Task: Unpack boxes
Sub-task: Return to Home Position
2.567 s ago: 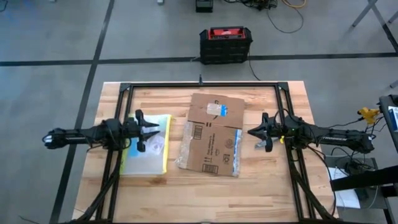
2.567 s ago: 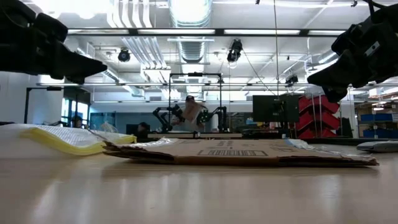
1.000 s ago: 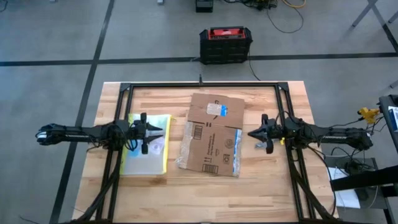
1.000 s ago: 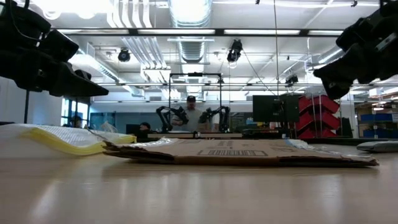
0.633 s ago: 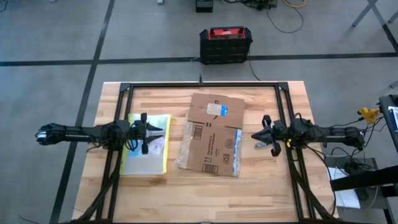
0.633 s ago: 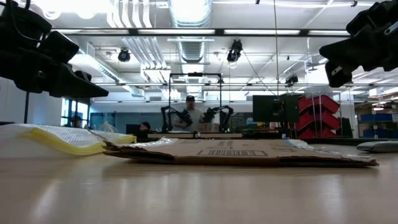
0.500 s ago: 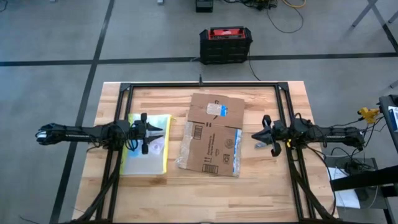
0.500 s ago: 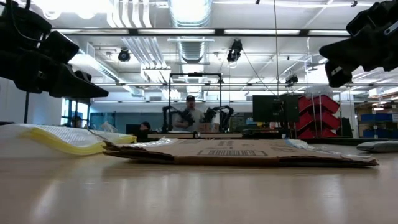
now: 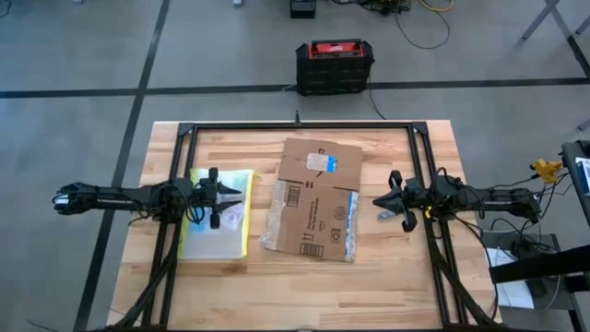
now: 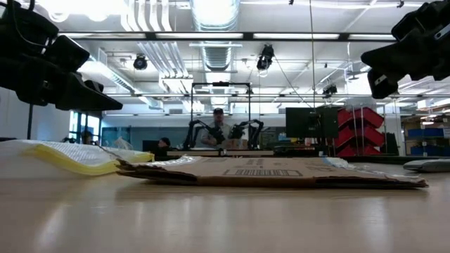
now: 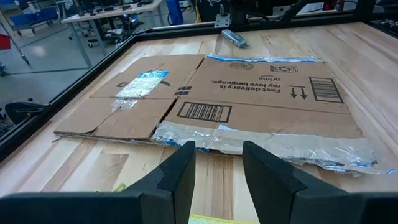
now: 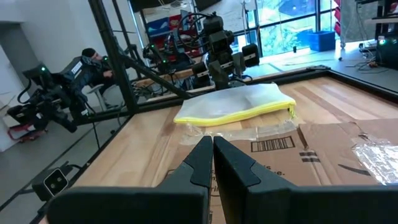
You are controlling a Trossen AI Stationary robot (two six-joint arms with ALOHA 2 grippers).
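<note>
The brown cardboard box (image 9: 309,198) lies flattened on the middle of the table, with a white label, barcodes and loose clear tape along its edges; it also shows in the left wrist view (image 11: 267,93) and low view (image 10: 274,172). My left gripper (image 9: 241,194) is open and hovers above the clear yellow-edged pouch (image 9: 217,235), pointing at the box's left edge; its fingers (image 11: 180,174) frame the box from a distance. My right gripper (image 9: 374,200) is shut (image 12: 212,146) and hangs in the air just off the box's right edge. Neither touches anything.
The pouch lies flat left of the box, just short of its left edge. A small grey object (image 9: 383,214) lies on the table under my right gripper. A black frame (image 9: 295,124) rims the table. A black and red case (image 9: 334,65) stands on the floor beyond the far edge. People sit in the room behind.
My right gripper has drawn back a little toward the table's right edge and risen slightly, staying shut, then held still. The box and pouch have not moved.
</note>
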